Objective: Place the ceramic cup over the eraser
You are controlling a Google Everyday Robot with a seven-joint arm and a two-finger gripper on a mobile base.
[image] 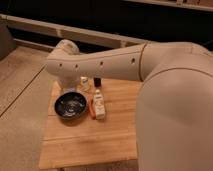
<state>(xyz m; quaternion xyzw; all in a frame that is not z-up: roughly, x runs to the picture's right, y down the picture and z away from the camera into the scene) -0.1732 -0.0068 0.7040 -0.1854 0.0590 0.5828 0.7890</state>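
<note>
End effector [71, 88]: centre-left, tucked under the forearm beside ceramic cup [84, 83]; open or clamped, cannot tell. Eraser [97, 81]: upright, just right of cup. Risk: off-centre lowering, rim topples eraser.

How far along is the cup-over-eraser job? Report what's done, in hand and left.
Done: nothing yet; the ceramic cup stands on the wooden table beside the eraser, not over it. In hand: the gripper, jaws open, hangs under the arm by the cup, behind the black bowl. Left: grasp the cup, lift it, set it over the eraser.
</note>
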